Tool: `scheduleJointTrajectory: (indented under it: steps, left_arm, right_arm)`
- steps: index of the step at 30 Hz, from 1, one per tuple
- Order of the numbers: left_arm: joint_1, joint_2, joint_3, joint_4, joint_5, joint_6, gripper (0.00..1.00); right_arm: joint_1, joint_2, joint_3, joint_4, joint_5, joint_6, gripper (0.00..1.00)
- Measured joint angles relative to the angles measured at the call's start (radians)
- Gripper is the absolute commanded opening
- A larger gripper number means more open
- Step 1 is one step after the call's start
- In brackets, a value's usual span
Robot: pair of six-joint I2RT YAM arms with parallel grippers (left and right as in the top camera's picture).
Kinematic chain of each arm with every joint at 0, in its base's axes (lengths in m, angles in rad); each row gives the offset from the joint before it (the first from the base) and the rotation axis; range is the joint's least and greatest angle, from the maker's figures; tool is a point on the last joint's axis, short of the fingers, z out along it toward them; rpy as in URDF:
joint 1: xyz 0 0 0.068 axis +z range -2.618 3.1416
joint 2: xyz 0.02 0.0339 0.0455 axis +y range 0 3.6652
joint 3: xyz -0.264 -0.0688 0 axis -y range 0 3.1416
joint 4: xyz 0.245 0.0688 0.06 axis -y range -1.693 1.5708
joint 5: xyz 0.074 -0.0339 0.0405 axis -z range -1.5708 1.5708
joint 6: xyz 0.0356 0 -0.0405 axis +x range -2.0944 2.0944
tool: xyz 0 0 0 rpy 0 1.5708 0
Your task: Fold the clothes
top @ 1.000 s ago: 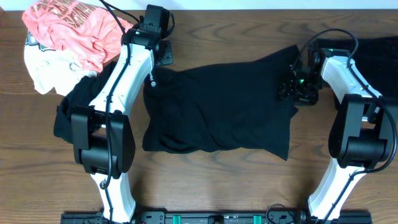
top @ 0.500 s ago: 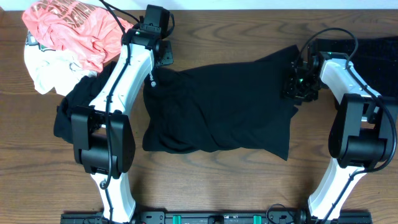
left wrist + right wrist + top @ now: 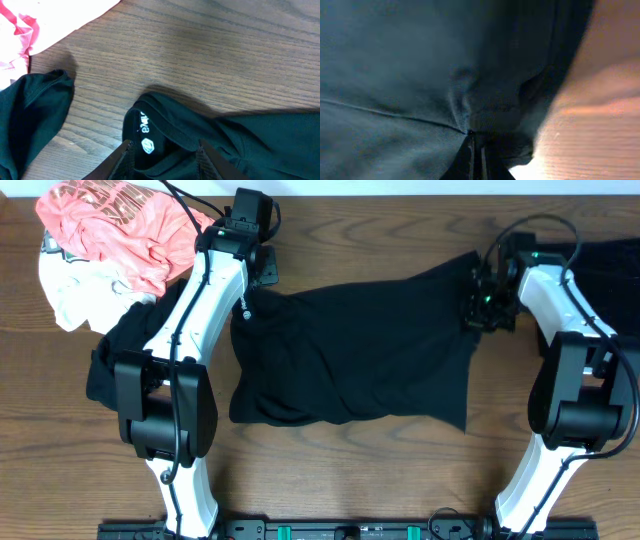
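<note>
1. Since the grippers come first: my right gripper (image 3: 484,308) is clamped fully closed on the right-hand edge of the black tee (image 3: 350,360). In the right wrist view the two tips meet, with a little pucker of dark cloth bunched just above them.
2. My left gripper (image 3: 164,159) is only partway spread and hovers well above that same tee's collar. The neck opening lies below the fingers (image 3: 122,157), and the small white round logo (image 3: 148,146) shows just inside the collar. The fingers aren't touching the cloth.
3. The black tee itself lies rumpled across the middle of the wooden table (image 3: 400,480), between my two arms. Its upper right corner is drawn out toward the right gripper.
4. Over at the far left corner there's a heap, with the coral-pink printed tee (image 3: 120,230) on top and the white garment (image 3: 75,295) poking out beside it.
5. Another black garment (image 3: 120,350) lies just below that heap, partly tucked under my left arm.
6. One more dark garment (image 3: 605,265) sits at the right edge of the table, behind my right arm.
</note>
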Motion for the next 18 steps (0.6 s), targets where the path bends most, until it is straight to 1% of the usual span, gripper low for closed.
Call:
scheduleJointTrajectory:
  steps: [5,9,13,18]
  left_arm:
    - [0.0,0.0,0.0,-0.011,0.0,0.0,0.41]
    - [0.0,0.0,0.0,-0.016,0.0,0.0,0.41]
    - [0.0,0.0,0.0,-0.019,0.0,0.0,0.4]
    - [0.0,0.0,0.0,-0.026,0.0,0.0,0.4]
  right_arm:
    - [0.0,0.0,0.166,-0.02,0.0,-0.001,0.01]
    - [0.0,0.0,0.265,0.008,0.012,-0.001,0.01]
    - [-0.005,-0.001,0.28,0.047,0.031,-0.002,0.01]
    - [-0.024,-0.001,0.28,0.047,0.035,-0.002,0.01]
